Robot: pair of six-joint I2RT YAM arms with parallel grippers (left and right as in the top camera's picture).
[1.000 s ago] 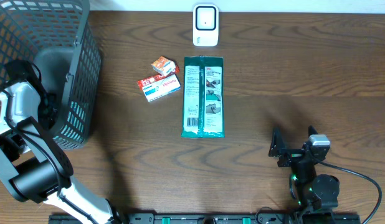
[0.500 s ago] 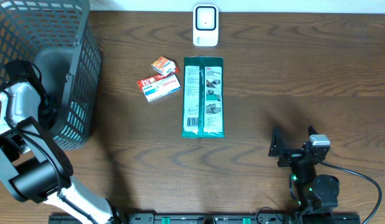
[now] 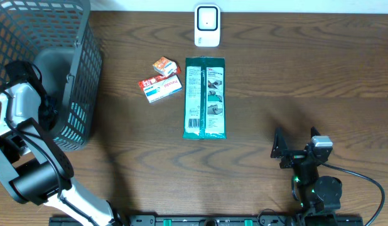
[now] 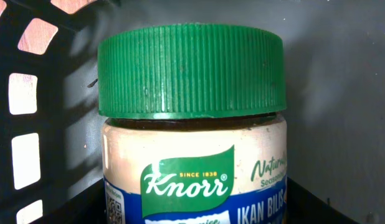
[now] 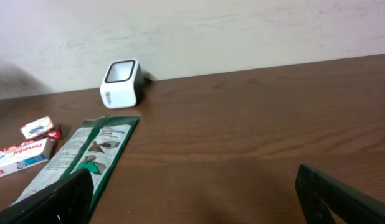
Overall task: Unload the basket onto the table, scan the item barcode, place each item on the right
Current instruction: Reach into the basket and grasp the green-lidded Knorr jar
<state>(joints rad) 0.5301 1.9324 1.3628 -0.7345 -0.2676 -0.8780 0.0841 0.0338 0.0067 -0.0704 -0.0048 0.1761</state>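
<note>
Nothing visibly moved: one jar, one packet, two boxes, one scanner; right end effector wide, left end effector untellable

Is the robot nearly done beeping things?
Nothing shows as scanned yet. A green packet and two small boxes lie near the scanner. The left arm is inside the basket, its camera facing a Knorr jar; a grip isn't visible. Still to do: lift the jar and show its barcode to the scanner. The right gripper sits open.

the jar sits in the basket at left; the scanner stands behind the packet, with the boxes left of the packet.
</note>
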